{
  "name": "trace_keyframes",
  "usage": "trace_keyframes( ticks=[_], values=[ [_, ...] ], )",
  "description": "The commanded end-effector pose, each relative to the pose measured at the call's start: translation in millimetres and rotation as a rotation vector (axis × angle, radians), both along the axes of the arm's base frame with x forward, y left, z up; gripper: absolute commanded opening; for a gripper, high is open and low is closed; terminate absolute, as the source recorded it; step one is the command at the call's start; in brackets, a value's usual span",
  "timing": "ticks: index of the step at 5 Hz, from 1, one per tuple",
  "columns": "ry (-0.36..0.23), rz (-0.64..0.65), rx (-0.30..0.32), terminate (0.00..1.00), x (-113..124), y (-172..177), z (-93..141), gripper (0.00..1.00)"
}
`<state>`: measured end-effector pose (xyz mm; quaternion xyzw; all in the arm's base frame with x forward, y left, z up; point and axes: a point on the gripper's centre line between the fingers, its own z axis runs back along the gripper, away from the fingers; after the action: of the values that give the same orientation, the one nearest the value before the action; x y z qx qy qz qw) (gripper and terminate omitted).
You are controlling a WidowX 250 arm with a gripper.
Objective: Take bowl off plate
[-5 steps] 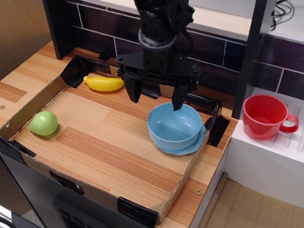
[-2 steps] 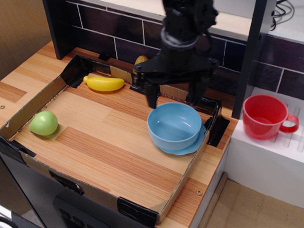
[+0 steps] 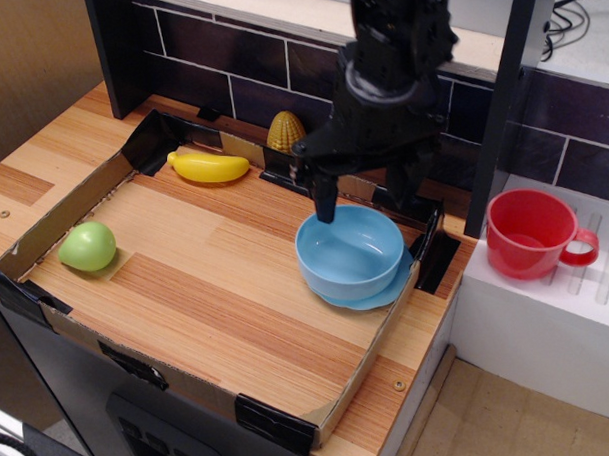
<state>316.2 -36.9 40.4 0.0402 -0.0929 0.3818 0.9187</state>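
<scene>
The deep light-blue bowl point(image 3: 348, 250) sits on the flat light-blue plate point(image 3: 380, 296) at the right end of the wooden tray. Only the plate's front and right rim shows under the bowl. My black gripper point(image 3: 367, 204) hangs open over the bowl's far rim. Its left finger point(image 3: 325, 199) reaches down to the rim's far left edge; the right finger stands behind the bowl near the tray's far wall. It holds nothing.
A cardboard-walled wooden tray point(image 3: 73, 201) holds a green ball point(image 3: 87, 246) at the left and a yellow banana point(image 3: 208, 166) at the back. A yellow corn cob point(image 3: 285, 134) stands behind the back wall. A red handled cup point(image 3: 532, 234) sits on a white rack to the right.
The gripper has moved right and a little back, from the bowl's left side to over its far rim. The corn cob behind it has come into view. Bowl and plate have not moved.
</scene>
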Motion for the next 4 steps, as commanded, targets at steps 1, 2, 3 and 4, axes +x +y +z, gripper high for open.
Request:
trace_keyframes(
  ticks=[1, 2, 3, 4],
  values=[
    [-0.043, 0.006, -0.019, 0.00, 5, -8, 1, 1.00],
    [-0.039, 0.051, -0.013, 0.00, 8, -14, -9, 1.00],
    [-0.015, 0.098, -0.032, 0.00, 6, -20, -14, 1.00],
    [-0.007, 0.110, -0.041, 0.00, 4, -22, -18, 1.00]
  ],
)
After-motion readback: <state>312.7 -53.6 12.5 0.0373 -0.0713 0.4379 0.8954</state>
